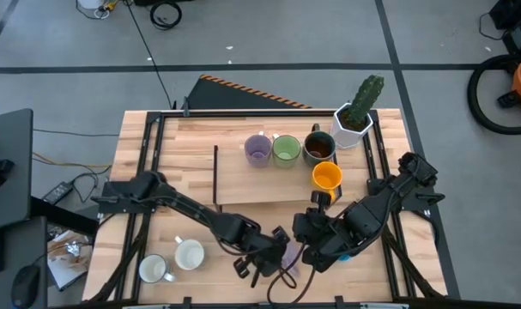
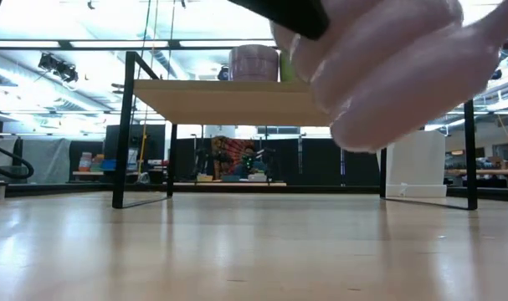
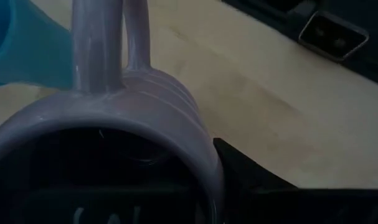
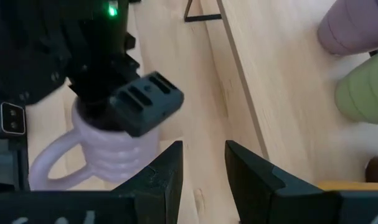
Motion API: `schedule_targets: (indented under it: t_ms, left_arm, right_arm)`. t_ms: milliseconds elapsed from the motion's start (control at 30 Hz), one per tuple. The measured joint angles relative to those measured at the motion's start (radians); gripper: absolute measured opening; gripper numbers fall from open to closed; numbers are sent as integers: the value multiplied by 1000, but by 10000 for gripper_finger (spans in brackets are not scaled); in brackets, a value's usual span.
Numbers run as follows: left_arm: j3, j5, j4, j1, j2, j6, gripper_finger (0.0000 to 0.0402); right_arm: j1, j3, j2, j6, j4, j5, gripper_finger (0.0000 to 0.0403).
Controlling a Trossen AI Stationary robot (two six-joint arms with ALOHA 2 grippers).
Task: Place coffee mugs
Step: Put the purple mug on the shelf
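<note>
Lilac mug (image 3: pixel 114 143), ribbed and handled, fills the left wrist view: left gripper (image 1: pixel 273 253) fingers are clamped over its rim, near the front edge of the bench (image 1: pixel 200 223). Right gripper (image 1: pixel 316 245) waits just beside it, fingers part open and holding nothing. Judgement: one mug is in hand, mid-transfer; next it must travel to the raised shelf (image 1: pixel 234 184), where the second lilac mug (image 1: pixel 257 149), green mug (image 1: pixel 286 151), brown mug (image 1: pixel 319 147) and orange mug (image 1: pixel 326 176) stand. Two white mugs (image 1: pixel 189 254) await. No legible writing seen.
</note>
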Motion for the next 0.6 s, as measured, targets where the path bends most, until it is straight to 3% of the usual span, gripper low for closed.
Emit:
schedule_targets:
  t_ms: [300, 600]
  left_arm:
    - [47, -47, -49, 17, 63, 42, 46]
    - [48, -20, -117, 23, 95, 53, 46]
  right_arm:
    - [38, 0, 0, 35, -12, 42, 125]
    - [46, 0, -1, 56, -19, 50, 125]
